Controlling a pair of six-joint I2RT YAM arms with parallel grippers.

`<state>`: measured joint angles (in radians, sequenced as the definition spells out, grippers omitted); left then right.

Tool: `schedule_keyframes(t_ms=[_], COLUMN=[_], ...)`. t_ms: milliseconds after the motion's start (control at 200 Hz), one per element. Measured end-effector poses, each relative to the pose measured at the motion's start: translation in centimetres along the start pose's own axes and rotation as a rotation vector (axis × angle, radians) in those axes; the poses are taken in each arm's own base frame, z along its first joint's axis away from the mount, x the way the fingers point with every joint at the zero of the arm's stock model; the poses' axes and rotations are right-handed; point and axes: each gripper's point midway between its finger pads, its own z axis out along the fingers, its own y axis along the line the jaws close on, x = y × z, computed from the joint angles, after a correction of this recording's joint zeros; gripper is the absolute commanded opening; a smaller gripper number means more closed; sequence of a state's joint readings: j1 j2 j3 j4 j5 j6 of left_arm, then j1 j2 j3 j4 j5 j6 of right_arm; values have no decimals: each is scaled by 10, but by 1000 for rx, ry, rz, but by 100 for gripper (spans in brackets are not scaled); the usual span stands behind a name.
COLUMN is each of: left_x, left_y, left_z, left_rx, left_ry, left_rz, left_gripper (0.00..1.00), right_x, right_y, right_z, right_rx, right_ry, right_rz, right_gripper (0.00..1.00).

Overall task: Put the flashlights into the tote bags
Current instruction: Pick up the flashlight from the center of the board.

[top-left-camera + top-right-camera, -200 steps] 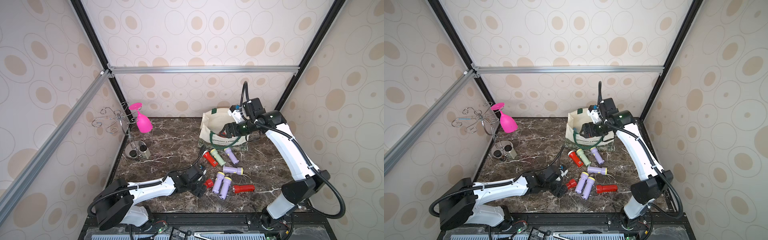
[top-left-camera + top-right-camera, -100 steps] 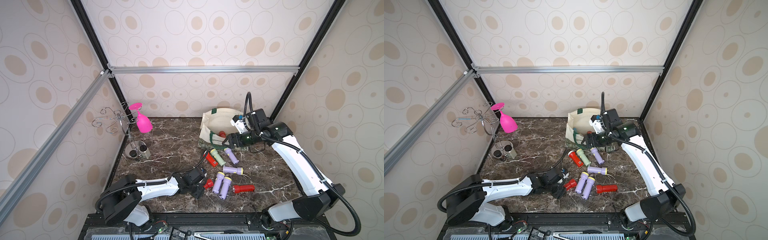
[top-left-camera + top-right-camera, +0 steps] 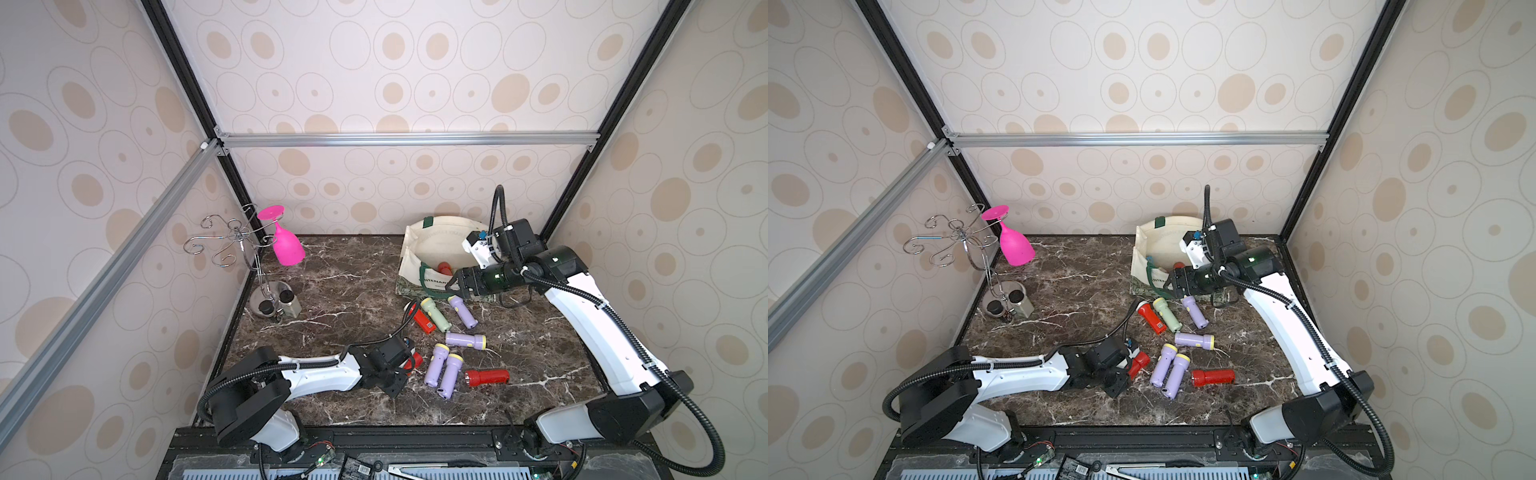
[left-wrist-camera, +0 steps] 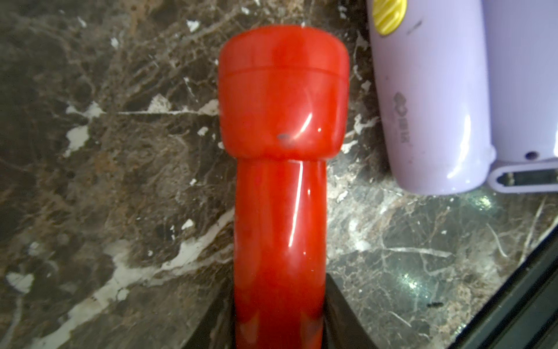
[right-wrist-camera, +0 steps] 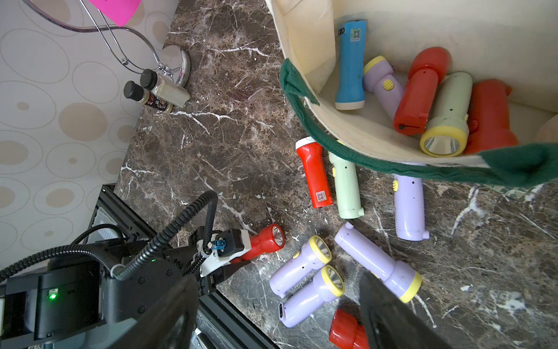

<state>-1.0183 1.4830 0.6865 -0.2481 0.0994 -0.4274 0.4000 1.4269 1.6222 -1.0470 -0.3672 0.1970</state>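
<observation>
— Left gripper point(image 3: 401, 368), lower centre in both top views: jaws pinched on the barrel of a red flashlight point(image 4: 280, 121), low over the marble table point(image 3: 332, 299). Lifted or resting, cannot tell.

— Right gripper point(image 3: 451, 286), right of centre: jaws spread wide, nothing between them, just in front of the tote bag's near rim.

— Bag contents?

— Tote bag point(image 5: 453, 27) stands open at the back right. Five inside by the right wrist view: blue flashlight point(image 5: 350, 63), small lilac flashlight point(image 5: 382, 83), tall red flashlight point(image 5: 419, 90), pale green flashlight point(image 5: 450, 114) with a yellow ring, far red flashlight point(image 5: 489, 117) against the wall.

— Top views give only a scrap of red in there; the bag wall and right arm cover the rest.

— Loose on the table, just below the bag: labelled red flashlight point(image 3: 423, 319), mint flashlight point(image 3: 435, 315), slanted lilac flashlight point(image 3: 463, 312). Lower: crosswise lilac flashlight point(image 3: 465, 340), lilac pair point(image 3: 435, 368) side by side, lone red flashlight point(image 3: 487, 377).

— Hidden bits?

— In the right wrist view the green handle point(image 5: 377, 163) covers the mint and slanted lilac heads, and a dark finger cuts the lone red one. Bag lettering mostly behind the right gripper. Left fingers show only as dark wedges flanking the barrel.

— Two black-capped bottles point(image 3: 282, 301) at far left; contents too small to make out.
</observation>
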Motion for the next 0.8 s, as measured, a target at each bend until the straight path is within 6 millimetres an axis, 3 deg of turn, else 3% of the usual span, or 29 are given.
schedule_keyframes(t_ms=[390,800], left_x=[-3,-70], left_y=[-1,-20], left_z=[-7,-56], left_rx=[10,133], left_ry=[-32,-334], left_rz=[-40,-226], left_gripper=[19,16], right_x=[5,1], right_y=[-3,15], right_z=[4,-17], right_rx=[4,-64], right_ry=[12,-69], right_rz=[10,-2], right_gripper=[84,83])
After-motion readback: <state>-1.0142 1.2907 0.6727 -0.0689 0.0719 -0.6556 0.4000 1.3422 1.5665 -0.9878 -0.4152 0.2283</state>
